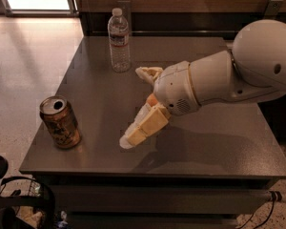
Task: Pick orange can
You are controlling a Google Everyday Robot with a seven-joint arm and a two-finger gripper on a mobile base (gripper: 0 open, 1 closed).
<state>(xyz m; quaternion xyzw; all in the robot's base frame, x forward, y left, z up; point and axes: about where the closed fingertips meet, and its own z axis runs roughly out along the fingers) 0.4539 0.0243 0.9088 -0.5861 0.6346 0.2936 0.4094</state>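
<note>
Scene: a dark bench [93,82] seen from above and in front, carrying three objects, with the robot's arm [229,78] reaching in from the right.

Orange can [60,123]: upright near the front-left corner of the bench, its silver top with the tab opening facing up; nothing touches it.

Gripper [132,106]: over the middle of the bench, to the right of the orange can and well apart from it, pointing left.

Jaws: spread wide apart and holding nothing; one pale jaw points towards the back of the bench, while the longer one slants down and forward, with its tip well above the surface.

Water bottle [119,39]: upright towards the back of the bench, behind the gripper and not part of the task.

Orange fruit [152,99]: only a sliver shows, at the root of the jaws; it is mostly hidden by the wrist and is not the target.

Progress: early, judging by the layout. The approach is under way, but the can is neither reached nor enclosed.

Remaining: bring the gripper leftwards to the can, set the jaws on either side of its body, close them and lift it clear.

Caution: the can stands close to the bench's left edge, so a sideways nudge could tip it or push it off.
</note>
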